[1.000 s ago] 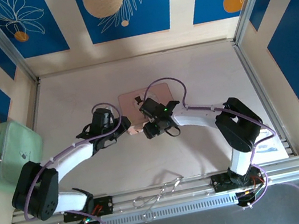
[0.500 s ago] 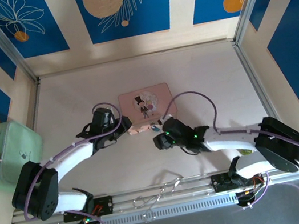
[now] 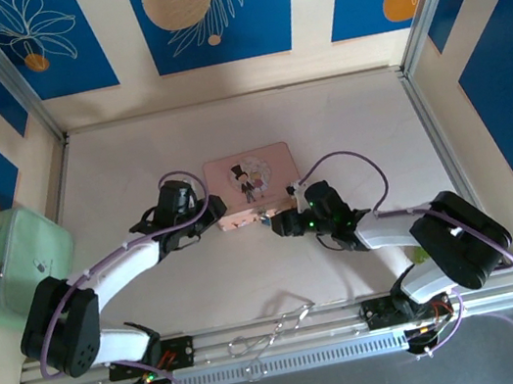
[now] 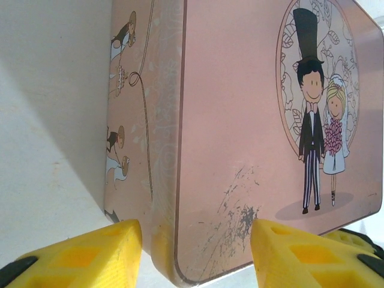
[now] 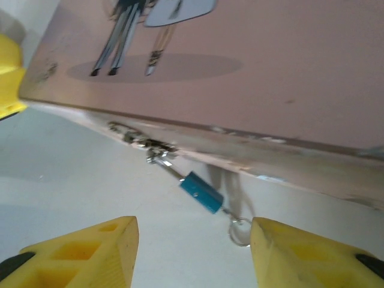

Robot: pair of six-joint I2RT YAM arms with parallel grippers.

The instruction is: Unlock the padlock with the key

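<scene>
- Bases of both arms sit on the aluminium rail [image 3: 214, 346] at the near edge, with a tangle of thin silvery wire [image 3: 278, 325] lying between them.
- From the bases, the left arm bends in from the left and the right arm from the right, and their wrists meet near the middle of the table [image 3: 354, 125].
- The right gripper [image 5: 192, 252] is low over the white surface. Its yellow fingers are spread wide with nothing between them, and it sits just on the near side of the padlock.
- The padlock [image 5: 201, 192] hangs just in front of the tin's near wall, in line with the gap between the right fingers. Its blue body is slanted, the silvery far end reaches a small clasp [image 5: 135, 139] on the wall, and a small silvery ring [image 5: 240, 231] sits at its near end.
- The left gripper [image 4: 192, 258] has its fingers parted too, one on each side of the tin's near left corner. Whether either pad touches the metal cannot be told.
- The pink tin [image 3: 249, 175] lies flat near the table's middle, its lid with the cartoon couple facing up and scuffed near that corner.
- A pale green box [image 3: 10, 260] rests at the table's left edge, close beside the left arm.
</scene>
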